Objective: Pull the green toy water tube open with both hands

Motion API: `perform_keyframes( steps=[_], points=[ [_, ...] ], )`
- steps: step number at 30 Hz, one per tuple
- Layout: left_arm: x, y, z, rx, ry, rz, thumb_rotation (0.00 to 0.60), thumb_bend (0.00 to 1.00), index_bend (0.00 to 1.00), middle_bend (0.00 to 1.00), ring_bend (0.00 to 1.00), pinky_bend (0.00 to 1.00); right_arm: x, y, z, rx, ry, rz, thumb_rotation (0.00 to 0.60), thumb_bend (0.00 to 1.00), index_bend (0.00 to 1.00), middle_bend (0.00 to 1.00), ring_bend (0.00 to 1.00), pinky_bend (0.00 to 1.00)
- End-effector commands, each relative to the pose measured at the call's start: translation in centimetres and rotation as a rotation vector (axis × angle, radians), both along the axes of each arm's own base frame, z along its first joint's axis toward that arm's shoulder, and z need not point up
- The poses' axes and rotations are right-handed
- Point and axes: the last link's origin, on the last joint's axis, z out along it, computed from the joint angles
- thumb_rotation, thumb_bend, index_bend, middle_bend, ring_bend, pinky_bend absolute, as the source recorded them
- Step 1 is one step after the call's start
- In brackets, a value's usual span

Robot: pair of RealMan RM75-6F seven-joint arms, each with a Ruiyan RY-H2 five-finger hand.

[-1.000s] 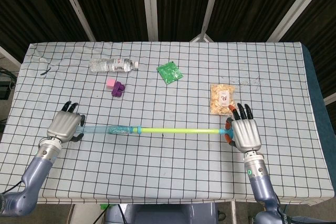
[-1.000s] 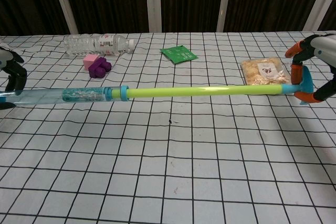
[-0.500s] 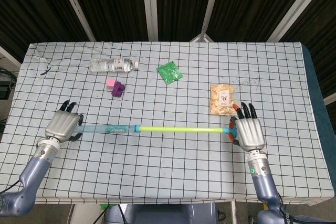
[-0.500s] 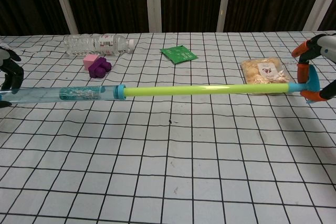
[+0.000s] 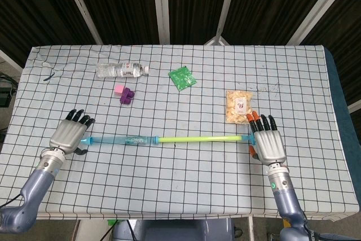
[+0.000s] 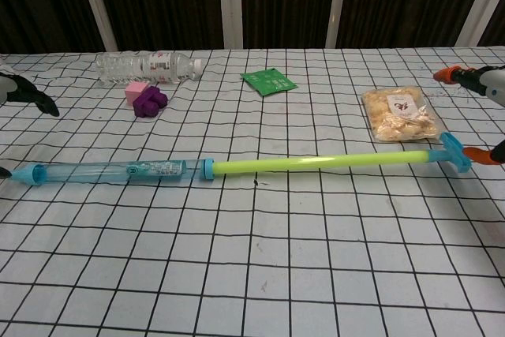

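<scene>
The counter (image 5: 186, 190) carries the water tube (image 6: 237, 166) lying flat across its near half, already extended: clear blue barrel (image 5: 121, 140) to my left, green rod (image 5: 200, 138) run out to my right, ending in a blue T-handle (image 6: 454, 151). I judge the tube light, hollow plastic, stiff along its length but liable to flex or roll, with a smooth barrel that may slip under the fingers. I would take hold at the barrel's capped end and at the T-handle, which gives the surer purchase. My left robot hand (image 5: 70, 134) sits just beside the barrel tip, fingers spread, holding nothing. My right robot hand (image 5: 269, 142) is likewise spread and empty, right by the handle; whether it touches I cannot tell.
</scene>
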Motion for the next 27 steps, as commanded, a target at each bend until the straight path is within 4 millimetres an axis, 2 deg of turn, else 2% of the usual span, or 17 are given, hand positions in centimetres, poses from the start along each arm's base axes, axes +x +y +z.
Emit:
perform_keyframes(
  steps=[1,9,14,19,27],
  points=[
    [0.1,-0.1,-0.1,-0.004,-0.018,-0.003,0.6,0.12,0.14,0.1,0.02,0.0,-0.1,-0.1,0.3,0.004,0.019,-0.008,0.6,0.39,0.0,0.0,0.0,0.0],
    [0.3,-0.5,0.3,0.015,-0.085,0.013,0.6,0.12,0.14,0.1,0.02,0.0,-0.3,0.2,1.0,-0.011,0.018,-0.036,0.6,0.39,0.0,0.0,0.0,0.0],
    [0.2,-2.0,1.3,0.057,-0.179,0.041,0.6,0.11,0.13,0.08,0.01,0.0,-0.9,1.4,2.0,-0.032,-0.03,-0.051,0.6,0.34,0.0,0.0,0.0,0.0],
    [-0.4,-5.0,3.1,0.092,-0.259,0.046,0.6,0.09,0.06,0.01,0.0,0.0,-1.9,3.4,3.3,-0.048,-0.072,-0.051,0.6,0.33,0.0,0.0,0.0,0.0],
    [-2.5,-11.1,6.2,0.187,-0.294,0.024,0.6,0.09,0.03,0.0,0.0,0.0,-4.7,8.2,6.3,-0.116,-0.116,-0.077,0.6,0.32,0.0,0.0,0.0,0.0]
  ],
)
